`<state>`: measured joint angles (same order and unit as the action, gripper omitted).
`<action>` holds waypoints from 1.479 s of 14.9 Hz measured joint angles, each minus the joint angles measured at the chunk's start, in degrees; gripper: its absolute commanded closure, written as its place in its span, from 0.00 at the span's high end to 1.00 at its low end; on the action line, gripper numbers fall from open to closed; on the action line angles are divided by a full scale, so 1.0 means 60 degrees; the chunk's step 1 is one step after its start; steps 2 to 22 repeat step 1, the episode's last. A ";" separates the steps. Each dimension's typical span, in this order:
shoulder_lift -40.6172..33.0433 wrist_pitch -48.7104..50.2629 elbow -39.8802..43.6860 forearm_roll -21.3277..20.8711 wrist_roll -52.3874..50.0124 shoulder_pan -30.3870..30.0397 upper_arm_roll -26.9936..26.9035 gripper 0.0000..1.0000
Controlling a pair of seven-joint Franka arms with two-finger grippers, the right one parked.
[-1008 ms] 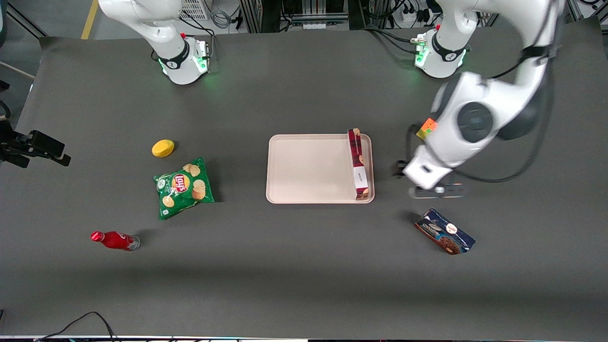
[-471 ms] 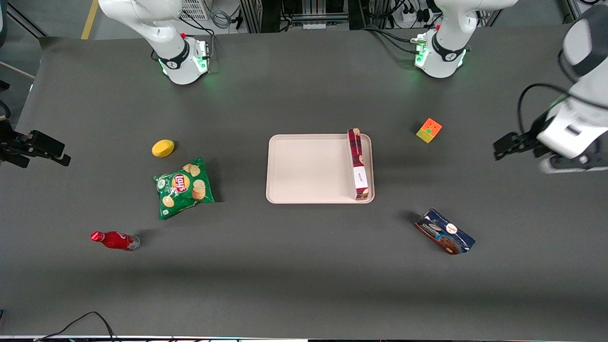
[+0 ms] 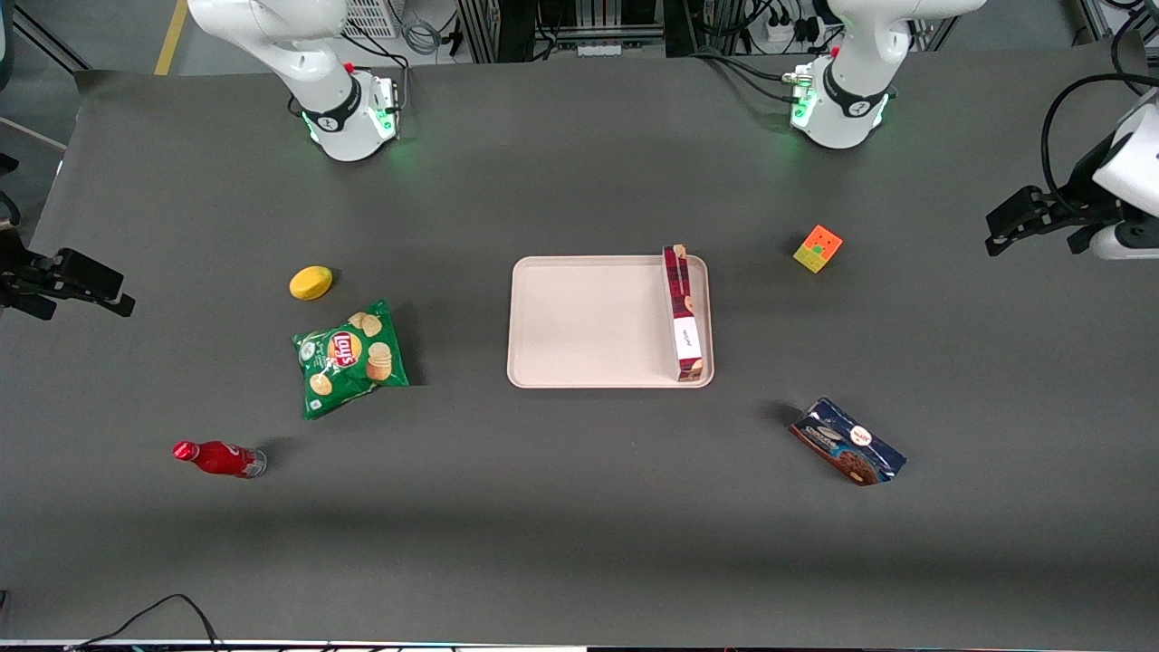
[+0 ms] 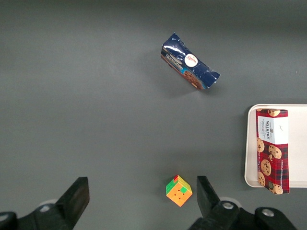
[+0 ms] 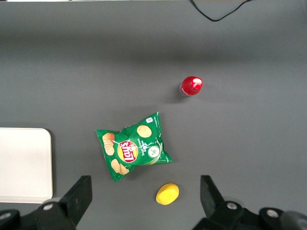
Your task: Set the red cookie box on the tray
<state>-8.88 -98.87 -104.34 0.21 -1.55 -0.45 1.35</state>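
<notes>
Tool [image 3: 1019, 222] first: I see it raised at the working arm's end of the table [image 3: 579, 507], fingers [image 4: 76, 196] spread wide with nothing between them, well apart from everything else, which I read as the arm parked clear once its load is down. Going from the front camera outward, the blue cookie package [image 3: 847, 454] lies nearest, slanted on the cloth and untouched, since it is not the item asked for. Farther up, the tray [image 3: 589, 321] sits mid-table, and the red cookie box [image 3: 684, 312] stands in it lengthwise along the edge on the working arm's side, up on its long narrow face, its farther end reaching the rim. That placement suits a short reach from that side. Farther still, the colour cube [image 3: 818, 248] rests alone. I judge the task done.
</notes>
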 measured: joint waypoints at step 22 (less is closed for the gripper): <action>-0.0026 0.0006 0.0005 0.0000 0.0010 0.0003 0.0020 1.00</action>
